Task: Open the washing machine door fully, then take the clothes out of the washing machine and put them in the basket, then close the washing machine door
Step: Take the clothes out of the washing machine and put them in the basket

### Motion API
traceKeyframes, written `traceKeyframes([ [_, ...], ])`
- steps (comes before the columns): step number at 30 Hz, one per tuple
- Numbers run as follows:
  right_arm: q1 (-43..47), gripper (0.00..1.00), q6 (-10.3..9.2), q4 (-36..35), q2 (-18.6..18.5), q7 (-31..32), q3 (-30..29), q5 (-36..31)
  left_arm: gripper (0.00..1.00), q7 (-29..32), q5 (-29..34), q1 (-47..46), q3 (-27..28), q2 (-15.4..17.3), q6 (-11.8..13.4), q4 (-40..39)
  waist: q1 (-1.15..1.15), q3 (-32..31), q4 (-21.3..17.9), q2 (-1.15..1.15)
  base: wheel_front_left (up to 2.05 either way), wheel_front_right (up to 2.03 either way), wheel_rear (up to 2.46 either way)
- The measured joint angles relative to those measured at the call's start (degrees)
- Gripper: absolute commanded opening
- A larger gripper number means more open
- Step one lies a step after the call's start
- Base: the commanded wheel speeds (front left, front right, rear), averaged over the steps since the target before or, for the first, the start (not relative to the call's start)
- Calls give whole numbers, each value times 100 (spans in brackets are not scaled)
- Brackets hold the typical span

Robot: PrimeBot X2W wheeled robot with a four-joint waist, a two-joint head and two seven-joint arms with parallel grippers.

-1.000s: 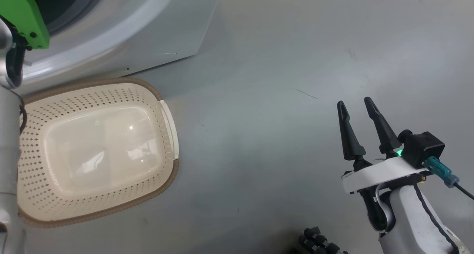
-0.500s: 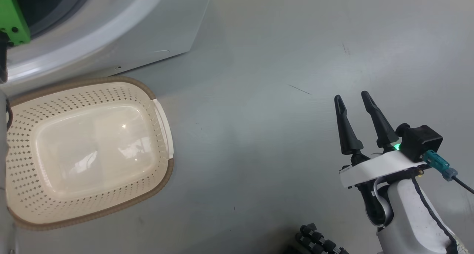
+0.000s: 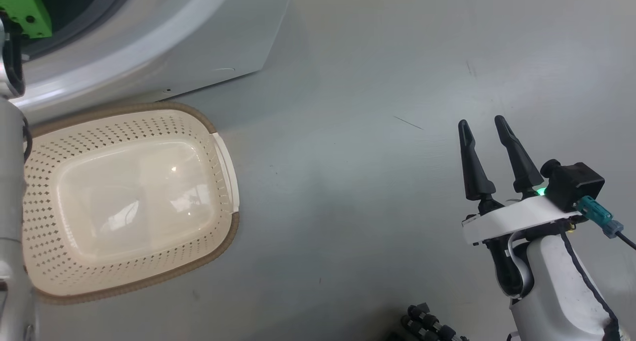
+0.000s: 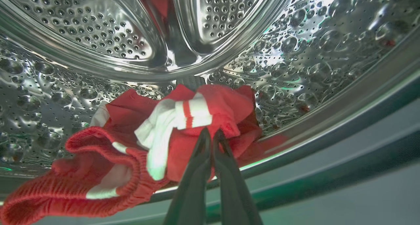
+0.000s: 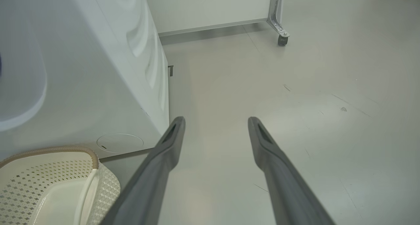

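Inside the steel drum (image 4: 295, 54), the red jersey (image 4: 137, 120) with white trim lies bunched on the drum's lower wall. My left gripper (image 4: 211, 134) is shut on a fold of it. The white washing machine (image 3: 198, 38) fills the upper left of the head view, and the cream basket (image 3: 124, 127) stands empty on the floor right before it. My right gripper (image 3: 480, 121) hangs open over bare floor, well right of the basket. In the right wrist view the right gripper (image 5: 216, 120) holds nothing, with the washing machine (image 5: 98, 71) and basket (image 5: 49, 175) to its left. The door is out of view.
My pale left forearm (image 3: 12, 207) runs up the head view's left edge, topped by a green part (image 3: 25, 8) at the washer's opening. A black ridged part (image 3: 427, 326) sits at the bottom. A wheeled frame's caster (image 5: 281, 39) stands behind the washer.
The head camera has swayed a little, shifting the whole picture. My right gripper has edged slightly up the view over the floor, still open. The basket has stayed put.
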Motion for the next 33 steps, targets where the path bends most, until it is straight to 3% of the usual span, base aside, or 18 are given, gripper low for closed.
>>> traceKeyframes([
  [10, 1, 100, 1, -9, -45, 0, -237, -43, 0, -1024, -137, 240, 60, -337, -22, -163, 0, -157, 346, 0, 0, 0, 0],
  [11, 1, 100, 1, -12, -143, 0, -315, -111, 0, -1439, -175, 460, 62, -476, -63, -254, 0, -236, 509, 0, 0, 0, 0],
  [19, 29, 100, 1, 4, -191, 0, -382, -208, 0, -2225, -220, 1016, 89, -620, -104, -454, 0, -530, 787, 0, 0, 0, 0],
  [33, 474, 100, 1, 67, -277, 0, -553, -316, 0, -2347, -241, 2235, 121, -858, -109, -1192, 0, -1233, 1204, 0, 0, 0, 0],
])
